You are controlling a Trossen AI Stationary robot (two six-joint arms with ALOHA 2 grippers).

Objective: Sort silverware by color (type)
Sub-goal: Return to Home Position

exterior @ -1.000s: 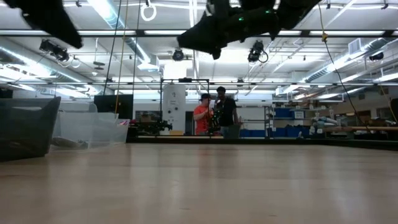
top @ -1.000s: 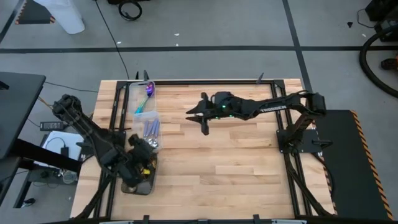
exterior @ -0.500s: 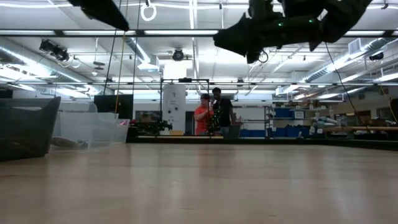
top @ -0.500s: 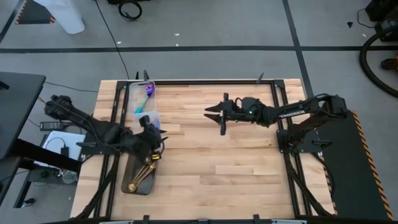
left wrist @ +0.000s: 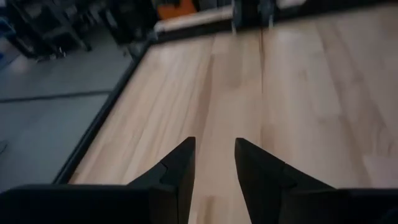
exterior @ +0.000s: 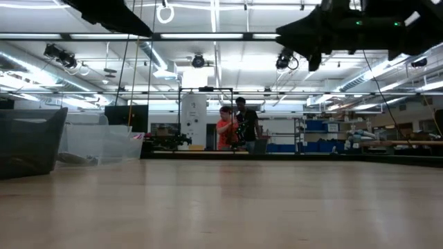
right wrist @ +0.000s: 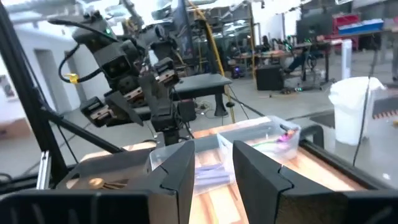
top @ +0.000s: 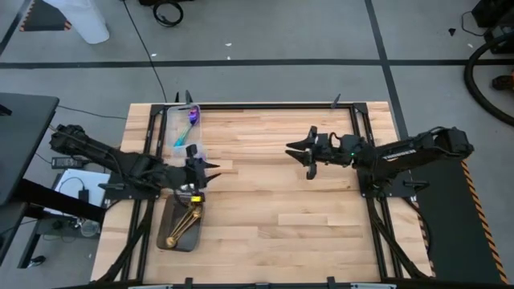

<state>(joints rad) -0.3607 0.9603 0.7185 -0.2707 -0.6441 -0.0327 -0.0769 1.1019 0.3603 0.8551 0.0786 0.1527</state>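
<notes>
In the high view, gold spoons (top: 184,225) lie in the dark grey tray (top: 171,243) at the table's left near side. Purple spoons with teal handles (top: 189,119) lie in the clear bin (top: 195,133) farther back; the right wrist view shows them too (right wrist: 280,139). The silver spoons are hidden under my left arm. My left gripper (top: 207,169) hovers open between the bin and the tray, pointing right, with bare table below it (left wrist: 214,149). My right gripper (top: 302,155) hangs open above the table's middle right, pointing left (right wrist: 211,155). Neither touches anything.
The wooden table (top: 273,209) lies between the two grippers. A black frame rail (top: 265,105) runs along the far edge. In the low view the tray (exterior: 28,142) and bin (exterior: 104,145) stand at the left; two people (exterior: 235,128) stand far off in the room.
My left gripper has risen off the dark tray and swung toward the far side, ending beside the clear bin and uncovering the gold spoons. My right gripper has drawn back toward the table's right edge, staying high.
</notes>
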